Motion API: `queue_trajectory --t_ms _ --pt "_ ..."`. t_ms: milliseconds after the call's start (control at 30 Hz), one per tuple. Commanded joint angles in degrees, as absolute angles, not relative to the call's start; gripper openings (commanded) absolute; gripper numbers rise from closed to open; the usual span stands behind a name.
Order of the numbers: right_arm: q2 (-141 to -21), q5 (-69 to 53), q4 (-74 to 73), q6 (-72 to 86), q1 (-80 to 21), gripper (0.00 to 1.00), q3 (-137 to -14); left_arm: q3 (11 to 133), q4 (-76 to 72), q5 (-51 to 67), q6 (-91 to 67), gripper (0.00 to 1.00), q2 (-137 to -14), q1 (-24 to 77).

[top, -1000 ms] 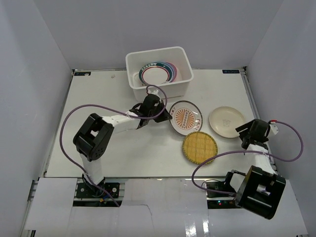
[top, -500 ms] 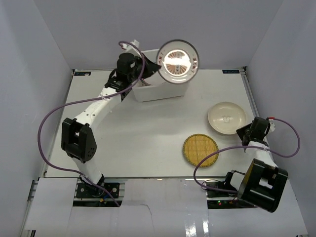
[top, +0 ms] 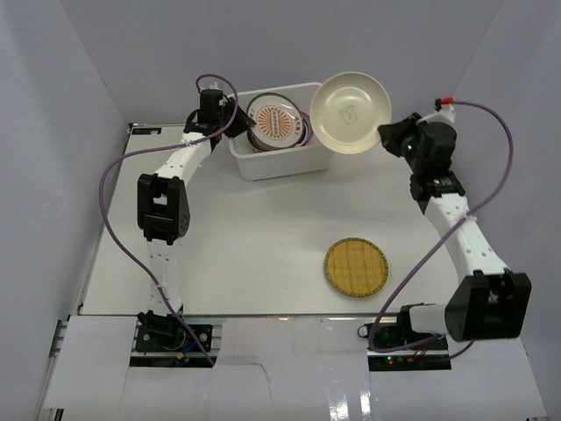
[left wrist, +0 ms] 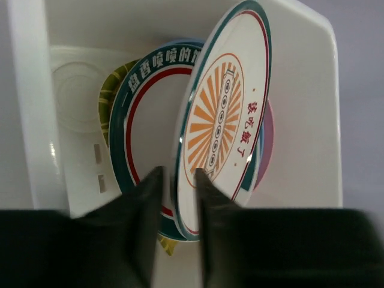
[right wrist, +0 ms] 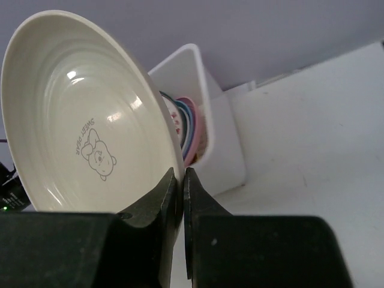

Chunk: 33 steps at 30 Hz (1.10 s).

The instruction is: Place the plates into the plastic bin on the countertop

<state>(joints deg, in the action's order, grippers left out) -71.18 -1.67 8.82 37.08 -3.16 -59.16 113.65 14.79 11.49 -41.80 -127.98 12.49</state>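
Observation:
The white plate with the orange sunburst (left wrist: pixel 222 114) leans on the plates stacked in the plastic bin (top: pixel 276 162). Its lower rim stands between the parted fingers of my left gripper (left wrist: pixel 179 174), with a gap on the left side. Behind it lie a green-and-red rimmed plate (left wrist: pixel 144 120), a yellow one (left wrist: pixel 110 96) and a pink one (left wrist: pixel 267 129). My right gripper (right wrist: pixel 182 180) is shut on the rim of the cream plate (right wrist: pixel 78 120), held tilted in the air just right of the bin (right wrist: pixel 222 156). One yellow woven plate (top: pixel 356 267) lies flat on the countertop (top: pixel 228 246).
The bin stands at the far edge of the countertop against the grey back wall. Purple cables (top: pixel 118 175) loop from both arms over the surface. Grey side walls close in left and right.
The left arm carried the sunburst plate from the countertop up into the bin and its jaws parted. The right gripper shut on the cream plate and lifted it to beside the bin.

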Motion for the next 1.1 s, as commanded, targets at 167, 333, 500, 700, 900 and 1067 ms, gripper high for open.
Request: queue_trajectory --t_ms 167,333,500,700,900,1067 --pt "-97.0 -1.2 6.1 30.9 -15.5 0.08 -88.4 115.0 15.0 14.0 -38.7 0.79 -116.4 12.1" --pt "-116.1 -3.9 -4.2 29.5 -18.6 0.08 -111.1 103.7 10.5 12.8 -37.6 0.81 -103.1 12.2" --pt "-124.5 -4.6 -5.9 30.8 -21.3 0.11 -117.8 85.3 6.4 12.7 -38.9 0.78 -87.1 13.8" --pt "-122.1 -5.9 -4.6 29.9 -21.4 0.63 -118.0 66.7 9.0 9.6 -36.8 0.75 -80.4 25.6" --pt "-109.3 -5.3 -4.5 24.9 -20.6 0.77 -110.4 61.1 7.8 9.1 -40.6 0.75 -86.3 39.7" --pt "-88.7 -2.2 0.4 19.1 -20.3 0.62 -89.9 65.3 7.1 12.0 -40.0 0.74 -97.5 46.3"
